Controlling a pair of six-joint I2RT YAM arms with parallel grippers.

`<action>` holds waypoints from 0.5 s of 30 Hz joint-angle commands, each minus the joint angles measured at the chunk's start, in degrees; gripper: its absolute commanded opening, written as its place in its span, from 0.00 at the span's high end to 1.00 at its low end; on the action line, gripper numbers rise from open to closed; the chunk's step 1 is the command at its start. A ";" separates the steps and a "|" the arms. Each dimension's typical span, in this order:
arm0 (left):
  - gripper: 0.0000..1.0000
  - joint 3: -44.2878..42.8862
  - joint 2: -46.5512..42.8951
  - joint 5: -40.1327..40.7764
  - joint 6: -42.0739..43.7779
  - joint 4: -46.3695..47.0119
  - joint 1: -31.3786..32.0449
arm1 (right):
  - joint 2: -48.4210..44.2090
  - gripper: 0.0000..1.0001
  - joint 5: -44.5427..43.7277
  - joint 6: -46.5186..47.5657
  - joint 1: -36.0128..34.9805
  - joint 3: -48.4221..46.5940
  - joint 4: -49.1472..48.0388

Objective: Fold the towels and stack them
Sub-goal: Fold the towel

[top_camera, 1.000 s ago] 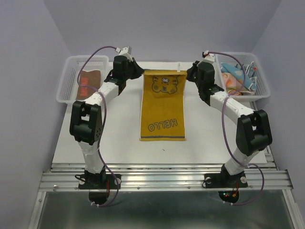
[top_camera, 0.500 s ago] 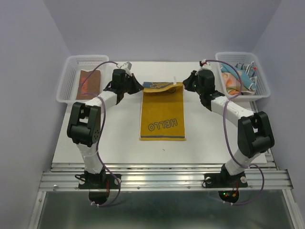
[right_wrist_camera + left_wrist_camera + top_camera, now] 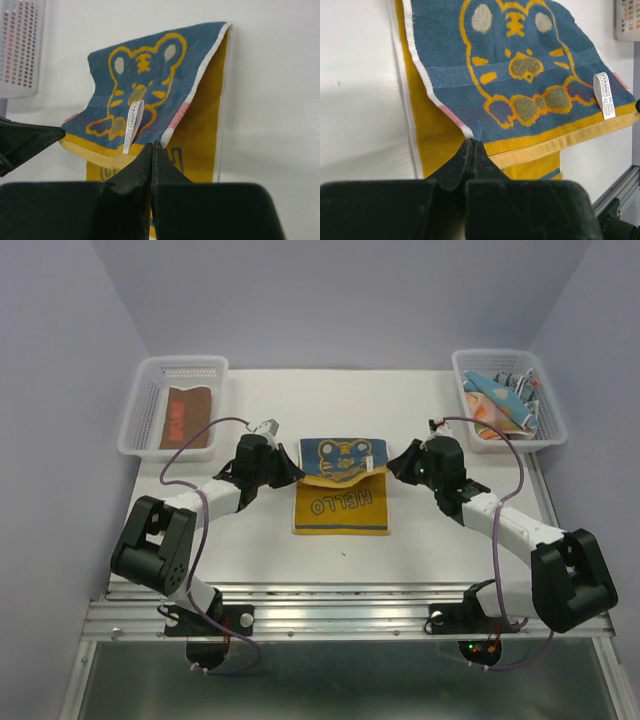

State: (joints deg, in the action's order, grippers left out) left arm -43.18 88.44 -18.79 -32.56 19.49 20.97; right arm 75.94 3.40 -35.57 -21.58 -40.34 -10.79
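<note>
A yellow towel [image 3: 340, 512] printed "HELLO" lies flat at the table's middle. Its far half is turned over toward me, showing a blue underside with a tiger picture [image 3: 340, 458]. My left gripper [image 3: 298, 472] is shut on the left corner of that turned edge, seen close up in the left wrist view [image 3: 471, 142]. The right gripper [image 3: 390, 468] is shut on the right corner [image 3: 152, 145], beside a white label [image 3: 131, 125]. The held edge hangs slightly above the yellow half. A brown towel [image 3: 187, 416] lies in the left basket. Several patterned towels [image 3: 500, 398] fill the right basket.
A white mesh basket [image 3: 140, 405] stands at the back left and another [image 3: 552, 420] at the back right. The table's metal rail [image 3: 340, 615] runs along the near edge, under the arm bases.
Both grippers have carried the towel's far edge toward me and lower. The tiger half, upright a second ago, now folds over the "HELLO" half with its blue side up.
</note>
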 commanded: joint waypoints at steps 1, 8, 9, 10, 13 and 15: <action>1.00 4.84 -6.17 4.01 -2.68 3.19 3.02 | -6.06 0.99 0.20 -2.66 -1.88 5.08 0.50; 1.00 9.16 -12.50 8.41 -4.88 0.65 6.27 | -11.95 0.99 -0.32 -3.10 -4.87 11.33 4.80; 1.00 9.34 -13.20 9.20 -5.15 0.12 6.62 | -12.65 0.99 -0.15 -3.10 -5.13 11.77 5.07; 1.00 9.60 -14.43 9.38 -5.50 -0.15 6.89 | -13.36 0.99 -0.15 -3.27 -5.48 12.47 5.60; 1.00 10.04 -16.89 10.61 -6.03 -2.42 7.77 | -16.78 0.99 -0.59 -3.45 -6.10 13.00 7.17; 1.00 10.39 -18.04 11.92 -6.38 -3.31 8.38 | -18.89 0.99 -0.94 -3.36 -6.28 13.09 8.23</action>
State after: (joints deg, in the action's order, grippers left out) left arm -34.09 73.95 -10.22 -37.89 17.34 28.36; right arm 61.19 3.40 -38.46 -27.11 -28.29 -3.40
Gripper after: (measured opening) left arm 0.018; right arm 0.015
